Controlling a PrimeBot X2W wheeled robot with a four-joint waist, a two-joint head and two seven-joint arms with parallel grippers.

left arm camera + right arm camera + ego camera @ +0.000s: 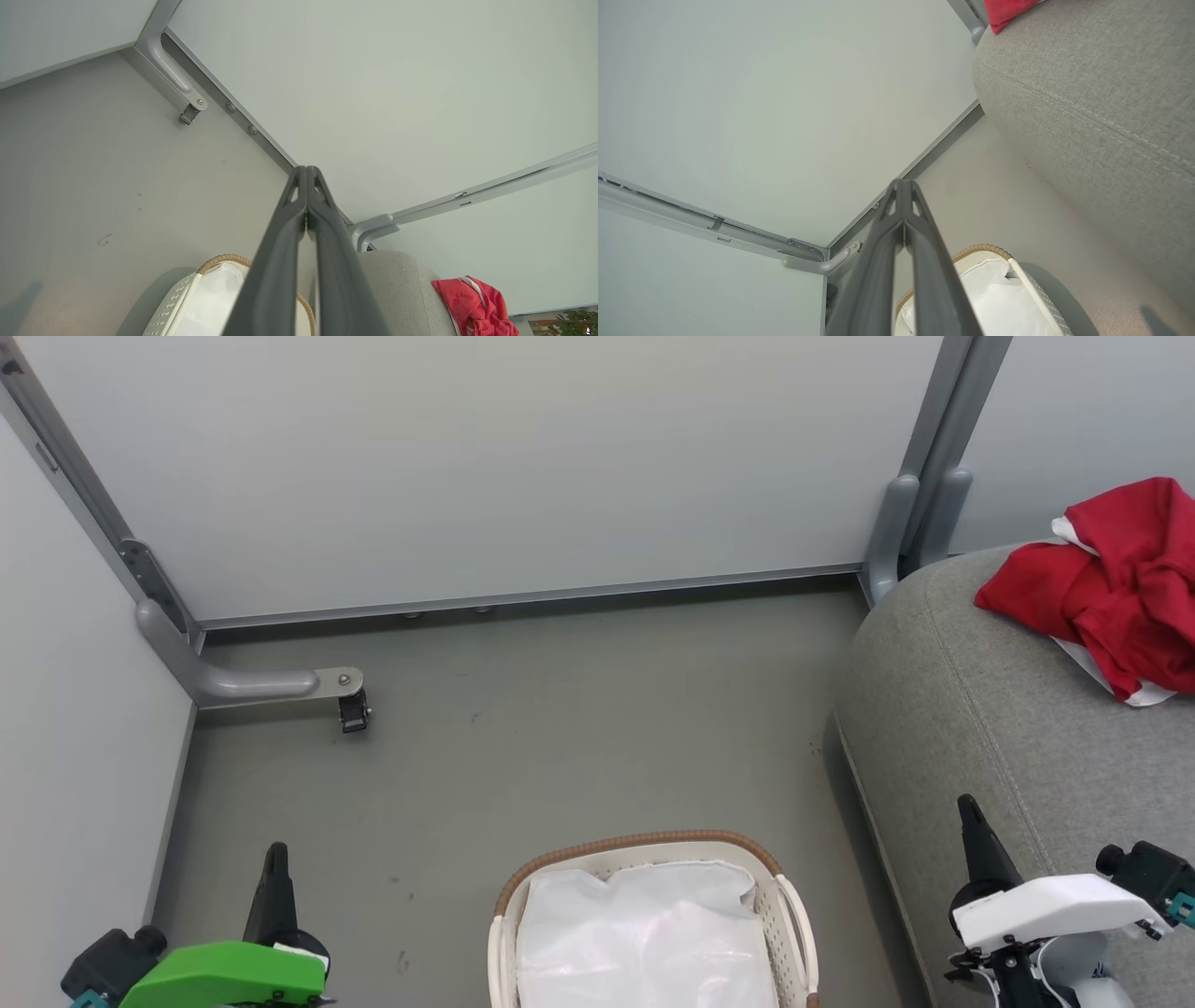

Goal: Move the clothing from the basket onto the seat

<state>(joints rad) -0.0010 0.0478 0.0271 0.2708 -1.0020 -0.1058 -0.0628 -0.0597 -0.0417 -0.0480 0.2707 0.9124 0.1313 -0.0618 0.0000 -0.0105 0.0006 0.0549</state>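
**A:** Where is the clothing?

**B:** The clothing [1116, 588] lies bunched on the seat [980, 709], at two o'clock in the head view. It is red, with white trim at its edges.

**A:** And the basket?

**B:** The basket [644, 845] stands on the floor [560, 728] at six o'clock, near the seat, its white liner [644, 933] showing inside.

**A:** The claws?

**B:** The left gripper [276, 859], at seven o'clock, has its fingers pressed together, holding nothing. The right gripper [966, 812], at four o'clock, is likewise closed on nothing, in front of the seat's edge.
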